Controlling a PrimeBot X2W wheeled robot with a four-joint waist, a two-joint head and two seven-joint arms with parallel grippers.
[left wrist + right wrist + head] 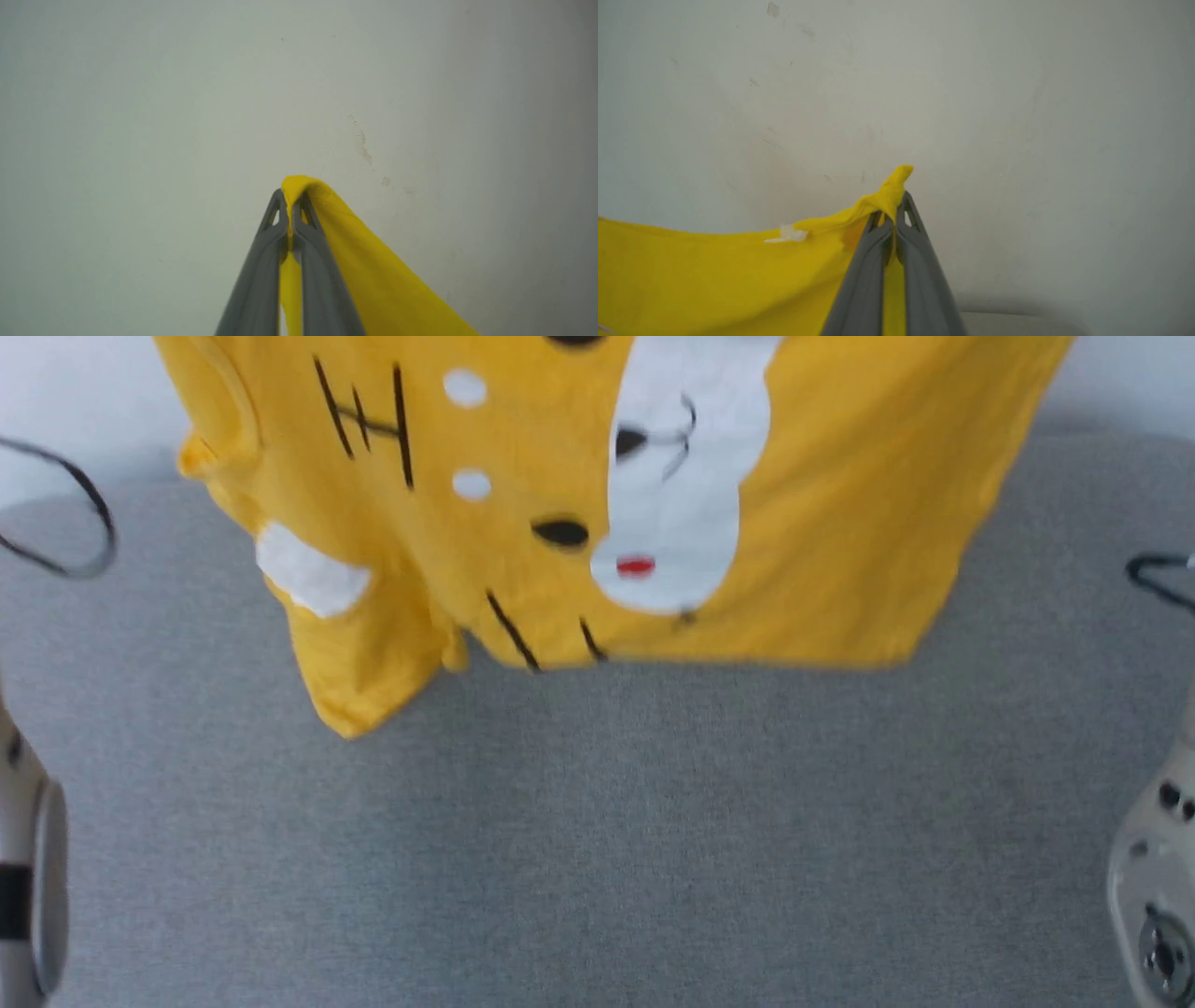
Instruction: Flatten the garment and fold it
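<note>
Yellow garment [840, 523] held up by two grippers above the grey table [597, 859]
The garment hangs spread over the far part of the table, printed side toward the robot, with one sleeve drooping on the left. The left gripper [290, 205] and the right gripper [894, 212] are each clamped tightly on a fold of its cloth, with the pale wall [140, 116] behind them.

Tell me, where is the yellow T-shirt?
The T-shirt hangs at the head view's top centre over the grey surface, pinched by the left gripper and right gripper.

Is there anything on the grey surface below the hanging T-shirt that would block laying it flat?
Nothing visible does: the left gripper and right gripper hold the T-shirt over the grey surface.
</note>
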